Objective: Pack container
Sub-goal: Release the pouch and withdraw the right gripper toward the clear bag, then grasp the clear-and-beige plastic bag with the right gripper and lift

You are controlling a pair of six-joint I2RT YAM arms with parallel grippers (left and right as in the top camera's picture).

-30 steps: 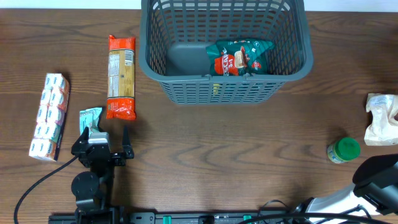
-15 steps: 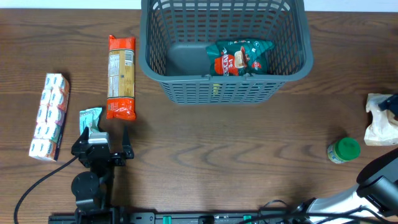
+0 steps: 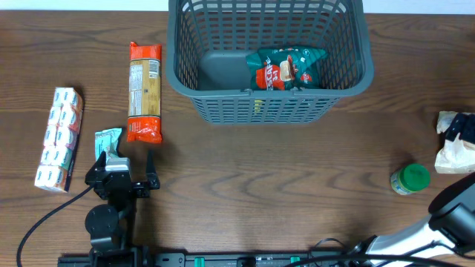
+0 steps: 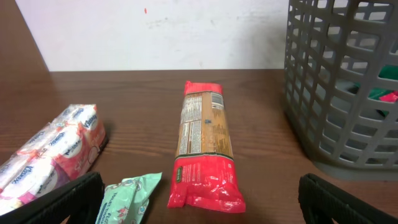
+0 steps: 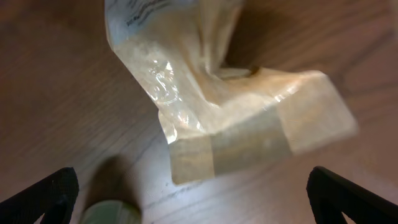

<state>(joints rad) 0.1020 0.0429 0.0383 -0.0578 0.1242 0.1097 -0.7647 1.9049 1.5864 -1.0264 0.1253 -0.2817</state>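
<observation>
The dark grey container (image 3: 215, 111) stands at the back centre, with green and red snack bags (image 3: 284, 67) inside; its lattice wall shows in the left wrist view (image 4: 348, 87). My left gripper (image 3: 122, 169) is open and empty at the front left, its fingers (image 4: 205, 211) wide apart before a red pasta pack (image 4: 202, 149) and a mint green packet (image 4: 127, 199). My right gripper (image 3: 464, 127) is at the far right edge, open (image 5: 196, 205), above a clear cream bag (image 5: 230, 93).
The red pasta pack (image 3: 145, 90) lies left of the container. A pack of tissues (image 3: 59, 137) and the mint packet (image 3: 107, 141) lie at the left. A green-lidded jar (image 3: 410, 179) stands beside the cream bag (image 3: 449, 156) at the right.
My right arm has moved in from the front right corner and its gripper now hangs over the cream bag. The left arm has not moved.
</observation>
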